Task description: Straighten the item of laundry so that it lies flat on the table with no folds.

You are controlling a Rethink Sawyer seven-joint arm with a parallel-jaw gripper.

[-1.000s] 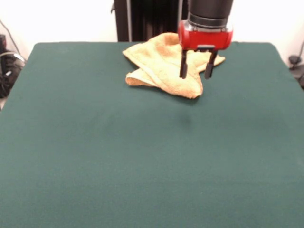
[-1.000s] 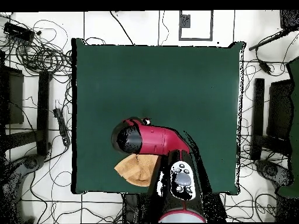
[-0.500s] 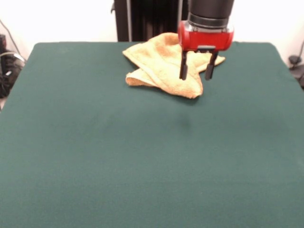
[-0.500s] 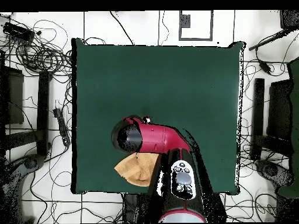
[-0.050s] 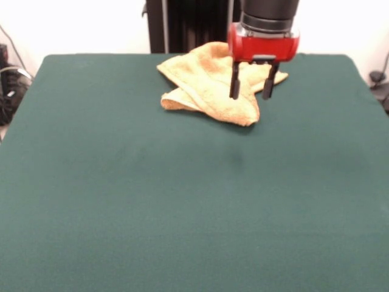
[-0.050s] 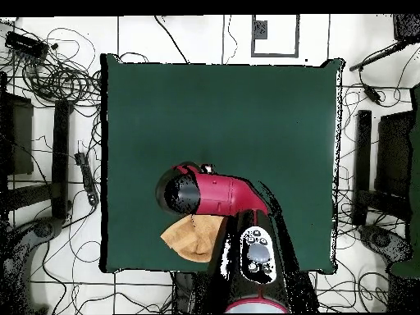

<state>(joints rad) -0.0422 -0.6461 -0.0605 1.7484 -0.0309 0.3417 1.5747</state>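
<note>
The item of laundry (image 5: pixel 206 85), a yellow-orange terry towel, lies crumpled and folded over itself at the far middle of the green table (image 5: pixel 182 201). My gripper (image 5: pixel 250 96) hangs open above the table, just in front of the towel's right part, its two black fingers (image 5: pixel 234 85) apart with nothing between them. In the overhead view the towel (image 6: pixel 190 238) shows near the table's bottom edge, partly hidden under the red arm (image 6: pixel 213 193); the gripper's fingers are hidden there.
Cables and stands (image 6: pixel 49 74) lie on the floor around the table (image 6: pixel 246 115). The robot's dark pedestal (image 5: pixel 188 24) rises right behind the towel.
The gripper has risen very slightly; the towel has not moved.
</note>
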